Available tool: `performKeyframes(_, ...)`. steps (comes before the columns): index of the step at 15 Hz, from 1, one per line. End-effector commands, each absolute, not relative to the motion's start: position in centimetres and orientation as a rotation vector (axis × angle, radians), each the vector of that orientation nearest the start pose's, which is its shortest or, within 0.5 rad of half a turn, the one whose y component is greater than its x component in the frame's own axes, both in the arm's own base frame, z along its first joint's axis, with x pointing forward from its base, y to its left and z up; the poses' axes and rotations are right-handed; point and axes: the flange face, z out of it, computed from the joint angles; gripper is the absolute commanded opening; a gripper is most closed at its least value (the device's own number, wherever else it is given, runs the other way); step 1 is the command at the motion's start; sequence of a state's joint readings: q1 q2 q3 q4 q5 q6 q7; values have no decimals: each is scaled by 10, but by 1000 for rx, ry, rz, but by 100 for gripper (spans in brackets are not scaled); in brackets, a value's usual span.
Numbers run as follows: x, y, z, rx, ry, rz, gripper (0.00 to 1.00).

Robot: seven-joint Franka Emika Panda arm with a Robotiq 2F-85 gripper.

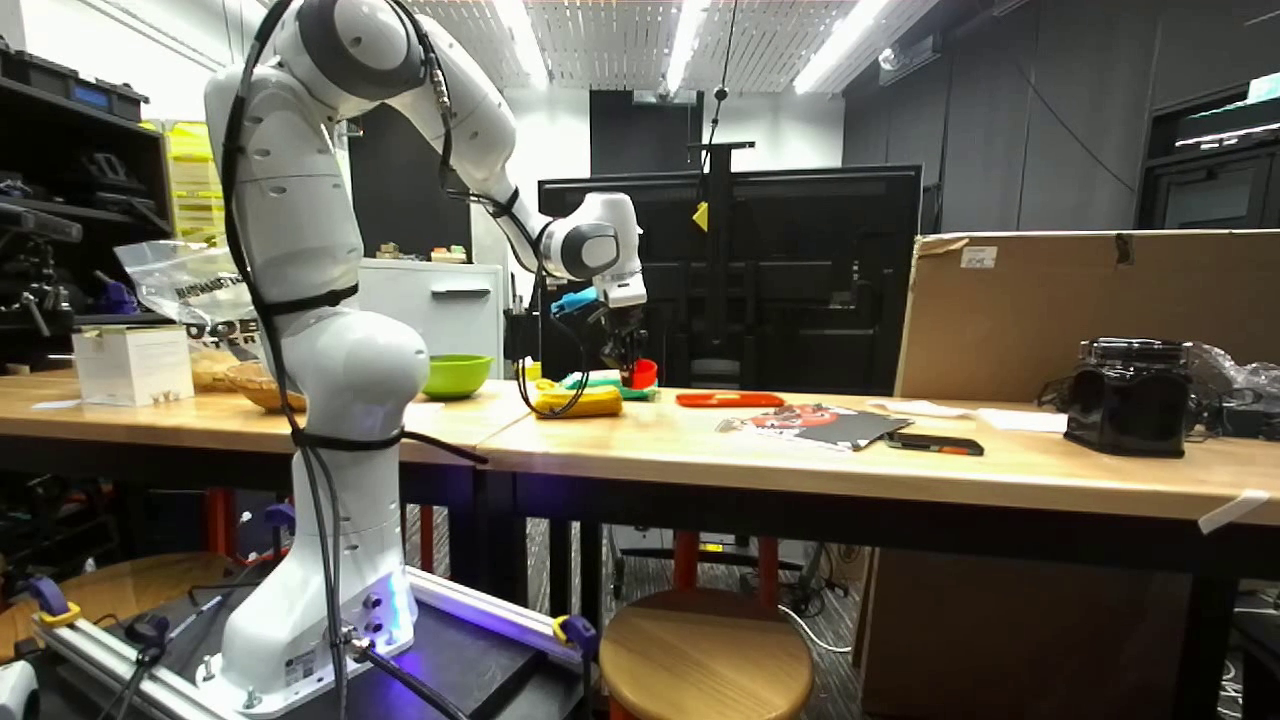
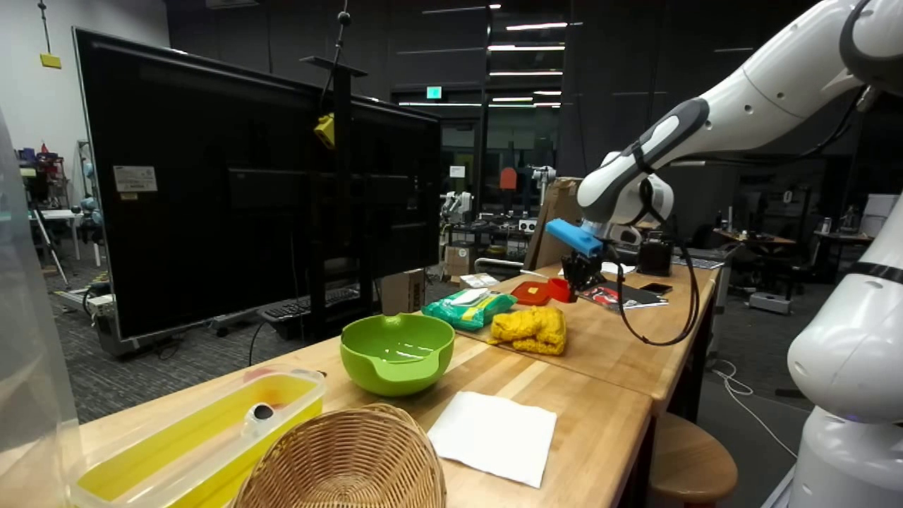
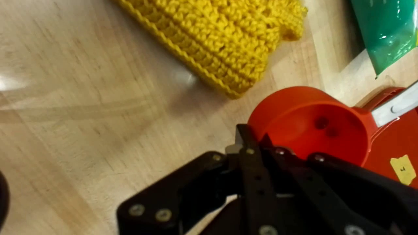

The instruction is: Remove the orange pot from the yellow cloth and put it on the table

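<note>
The orange pot (image 3: pixel 313 114), a small round cup with a pale handle, is beside the yellow cloth, not on it. It also shows in both exterior views (image 1: pixel 642 374) (image 2: pixel 559 290). My gripper (image 3: pixel 253 138) is shut on the pot's wall, one finger outside and one inside. The gripper points down over the table in both exterior views (image 1: pixel 627 372) (image 2: pixel 573 283). Whether the pot touches the table cannot be told. The crumpled yellow knitted cloth (image 3: pixel 209 36) lies on the table (image 3: pixel 81 130), also in both exterior views (image 1: pixel 580 402) (image 2: pixel 532 329).
A flat red item (image 3: pixel 392 140) lies under the pot's handle side. A green packet (image 2: pixel 467 308) lies beside the cloth. A lime-green bowl (image 2: pixel 395 356), a wicker basket (image 2: pixel 346 462) and a yellow tray (image 2: pixel 197 430) stand farther along. A dark printed sheet (image 1: pixel 830 425) lies on the table.
</note>
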State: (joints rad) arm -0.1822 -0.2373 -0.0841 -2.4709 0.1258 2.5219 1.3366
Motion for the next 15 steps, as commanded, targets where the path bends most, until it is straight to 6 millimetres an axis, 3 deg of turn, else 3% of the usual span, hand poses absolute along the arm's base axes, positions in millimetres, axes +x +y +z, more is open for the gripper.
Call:
performKeyframes(1, 426, -133, 412, -1903, 2190, -245, 1)
performKeyframes(8, 383, -142, 396, -1867, 2262, -148, 1)
performKeyframes(15, 367, -145, 383, -1855, 2274, -106, 1)
